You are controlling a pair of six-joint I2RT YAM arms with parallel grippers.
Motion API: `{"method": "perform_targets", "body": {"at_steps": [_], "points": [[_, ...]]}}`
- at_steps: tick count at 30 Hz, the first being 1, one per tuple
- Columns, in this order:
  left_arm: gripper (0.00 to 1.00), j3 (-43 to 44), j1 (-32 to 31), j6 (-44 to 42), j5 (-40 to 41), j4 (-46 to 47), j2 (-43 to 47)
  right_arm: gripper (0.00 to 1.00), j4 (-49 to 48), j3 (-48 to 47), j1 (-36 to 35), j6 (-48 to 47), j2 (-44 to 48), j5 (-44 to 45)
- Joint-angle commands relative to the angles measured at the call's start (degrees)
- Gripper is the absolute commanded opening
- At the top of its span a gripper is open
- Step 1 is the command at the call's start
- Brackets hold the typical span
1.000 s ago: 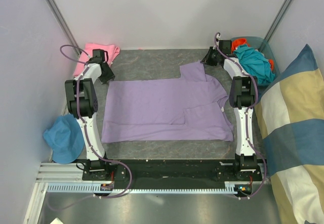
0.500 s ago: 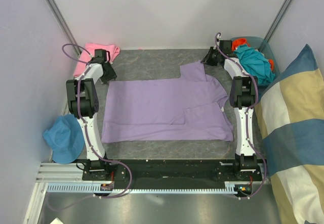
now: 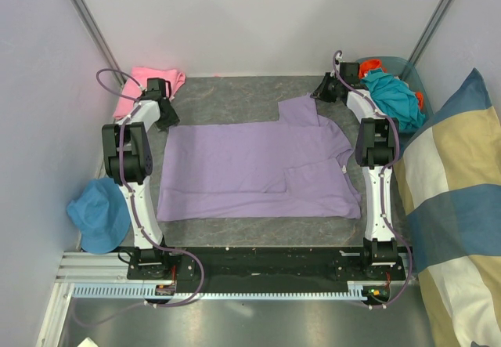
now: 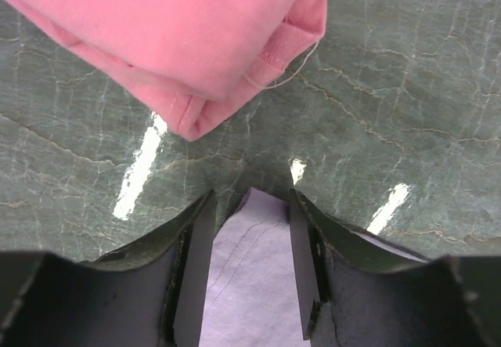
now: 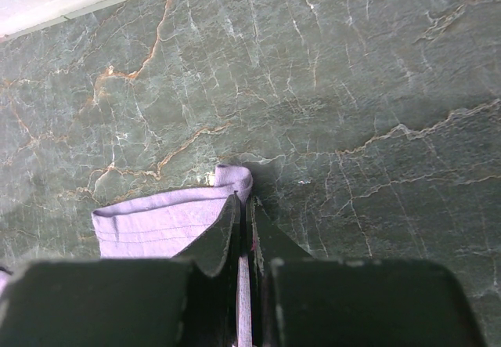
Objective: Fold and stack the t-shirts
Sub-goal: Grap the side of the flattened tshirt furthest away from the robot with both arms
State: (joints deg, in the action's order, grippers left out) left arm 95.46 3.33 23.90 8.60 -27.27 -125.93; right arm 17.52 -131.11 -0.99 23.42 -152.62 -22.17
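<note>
The lavender t-shirt point(image 3: 258, 167) lies spread flat on the dark marbled table point(image 3: 227, 96), one sleeve pointing to the back right. The pink t-shirt point(image 3: 150, 77) lies bunched at the back left corner. My left gripper point(image 3: 167, 115) is open at the lavender shirt's back left corner; in the left wrist view point(image 4: 250, 200) that corner point(image 4: 252, 284) lies between the spread fingers, with the pink shirt point(image 4: 180, 26) just beyond. My right gripper point(image 3: 322, 90) is shut on the tip of the lavender sleeve point(image 5: 149, 222), pinched between its jaws point(image 5: 243, 200).
A blue hat point(image 3: 98, 214) lies at the near left. A bin point(image 3: 415, 77) with teal and orange clothes stands at the back right. A big striped cushion point(image 3: 454, 206) leans along the right side. Walls close in at the back and left.
My left gripper has shifted slightly right, onto the lavender shirt's back left corner. The right arm and the shirts look unchanged.
</note>
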Motion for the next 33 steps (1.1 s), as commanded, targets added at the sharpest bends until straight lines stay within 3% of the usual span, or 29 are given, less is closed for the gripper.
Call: {"method": "perform_targets", "body": {"at_steps": [1, 3, 7, 9, 10, 22, 33], "points": [[0.48, -2.3, -1.0, -1.5, -0.3, -4.0, 0.9, 0.05, 3.7, 1.9, 2.3, -0.7, 0.4, 2.3], [0.48, -2.6, -1.1, -1.5, -0.2, -4.1, 1.0, 0.05, 3.6, 2.0, 2.3, -0.7, 0.3, 2.2], [0.34, -3.3, -1.3, -1.6, 0.1, -4.2, 1.4, 0.06, 3.4, 2.1, 2.4, -0.5, 0.2, 2.3], [0.20, -3.2, -1.3, -1.7, 0.2, -4.2, 1.4, 0.06, 3.3, 2.1, 2.5, -0.4, 0.1, 2.0], [0.04, -3.1, -1.4, -1.7, 0.4, -4.1, 1.3, 0.06, 3.2, 2.2, 2.5, -0.3, 0.1, 2.1], [0.02, -2.8, -1.5, -2.0, 1.9, -4.2, 1.3, 0.00, 1.0, 3.4, 2.5, -0.1, 0.9, -0.9], [0.02, -3.6, -2.6, -0.2, -1.7, -1.8, 5.1, 0.00, -6.3, 12.5, 1.9, 0.8, 11.6, -4.2]]}}
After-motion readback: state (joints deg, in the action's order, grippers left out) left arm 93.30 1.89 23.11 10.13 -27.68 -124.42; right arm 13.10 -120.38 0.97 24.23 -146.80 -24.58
